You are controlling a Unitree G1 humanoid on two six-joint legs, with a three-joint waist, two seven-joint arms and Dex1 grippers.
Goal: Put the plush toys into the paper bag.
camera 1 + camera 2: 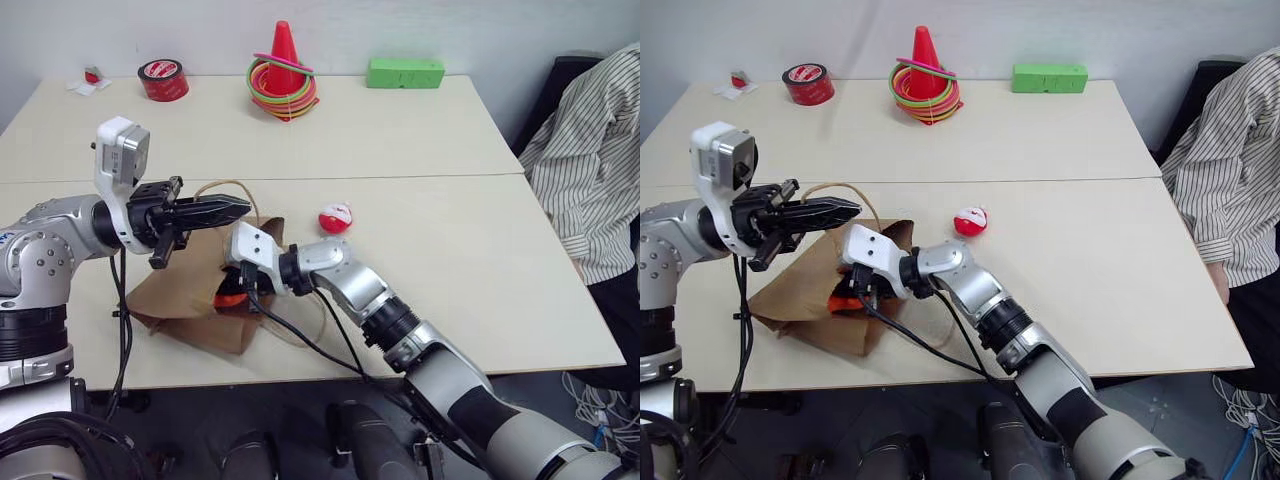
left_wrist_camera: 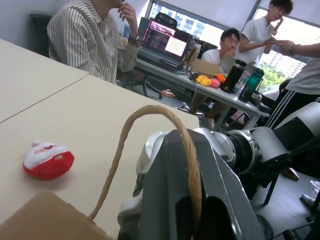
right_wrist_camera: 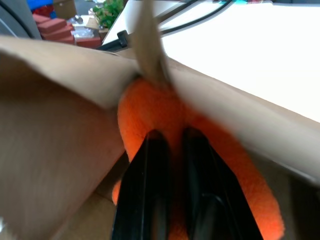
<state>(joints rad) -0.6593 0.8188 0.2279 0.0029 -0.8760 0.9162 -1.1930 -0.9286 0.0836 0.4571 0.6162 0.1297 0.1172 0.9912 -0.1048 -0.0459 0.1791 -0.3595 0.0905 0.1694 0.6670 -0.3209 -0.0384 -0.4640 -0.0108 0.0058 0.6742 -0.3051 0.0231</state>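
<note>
From the head views, the left gripper [image 1: 235, 209] is clenched on a tan cord handle [image 1: 835, 187] of the brown paper bag [image 1: 185, 305], lifting that side so the mouth gapes toward the right arm. The right gripper [image 1: 855, 290] reaches into the mouth with the orange plush toy [image 1: 843, 297] at its fingertips. The step in hand looks like delivering this first toy. The red-and-white plush toy [image 1: 335, 218] sits on the desk [image 1: 450, 250], apart from the bag, still to be fetched.

In the left wrist view, the cord loop arches over the shut black fingers [image 2: 185, 200]. A corner of the bag shows below. The red-and-white toy lies on the desk beyond it.

In the right wrist view, the two black fingers [image 3: 150, 190] stand a narrow gap apart, lying against the orange fur. Whether they grip it or have let go I cannot tell. Brown paper walls surround the toy, so it sits just inside the mouth.

The next move, as I judge it, calls for freeing the orange toy fully, backing the right arm out without dragging it along, then going for the red-and-white one.
</note>
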